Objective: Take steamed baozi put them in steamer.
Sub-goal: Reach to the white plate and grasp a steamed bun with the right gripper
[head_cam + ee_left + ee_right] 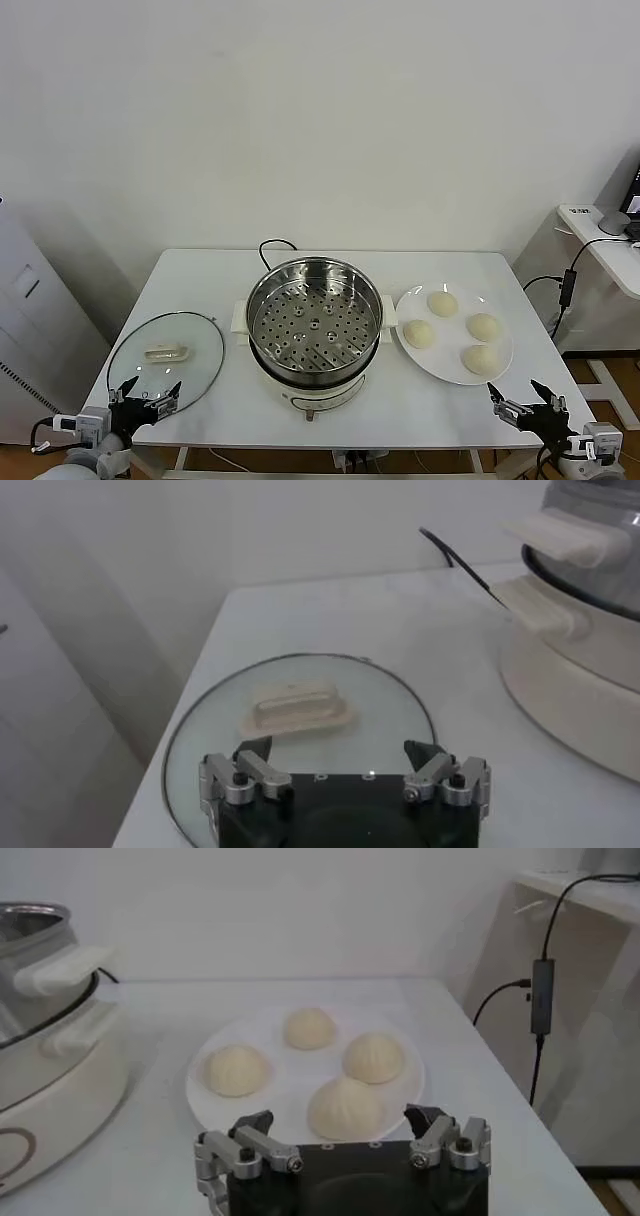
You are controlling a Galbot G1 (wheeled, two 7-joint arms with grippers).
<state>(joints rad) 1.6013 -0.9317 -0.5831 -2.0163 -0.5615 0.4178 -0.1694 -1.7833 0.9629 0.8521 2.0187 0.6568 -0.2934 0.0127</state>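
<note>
Both claws apart, parked at surface edge: right claw (525, 399) nr baozi (345, 1107) (soft, squash risk); left claw (147, 392) by glass lid (300, 708).

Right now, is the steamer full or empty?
Empty: the steamer's holed tray is bare, and all four buns sit on the plate.

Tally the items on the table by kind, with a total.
Steamed baozi: 4
Steamer: 1
Plate: 1
Glass lid: 1
Total: 7
</note>
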